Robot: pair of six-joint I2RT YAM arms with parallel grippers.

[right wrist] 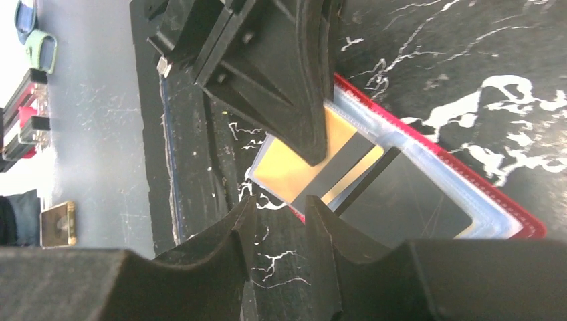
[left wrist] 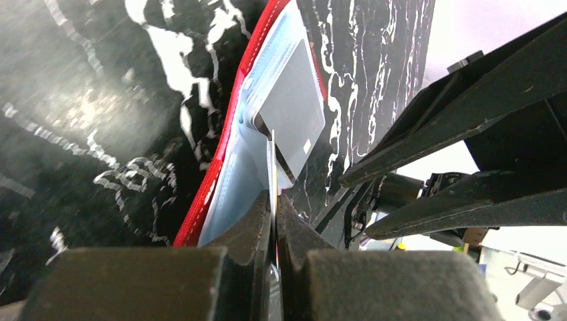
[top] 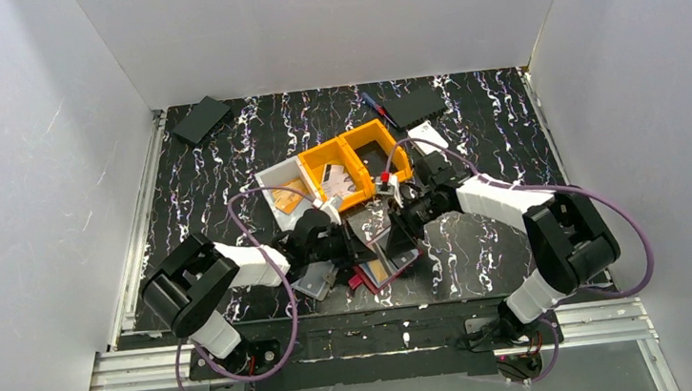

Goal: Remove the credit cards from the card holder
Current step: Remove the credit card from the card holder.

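One credit card [right wrist: 287, 175], partway inside card holder [right wrist: 491, 214]

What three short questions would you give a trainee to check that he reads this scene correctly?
1. True or false: the left end effector is shut on a card.
2. What colour is the outer rim of the card holder? A blue, B red, C green.
3. Fill in the missing word: the right end effector stands ___, with nothing between its fingers.

Key: 1 true; 2 B; 3 open.
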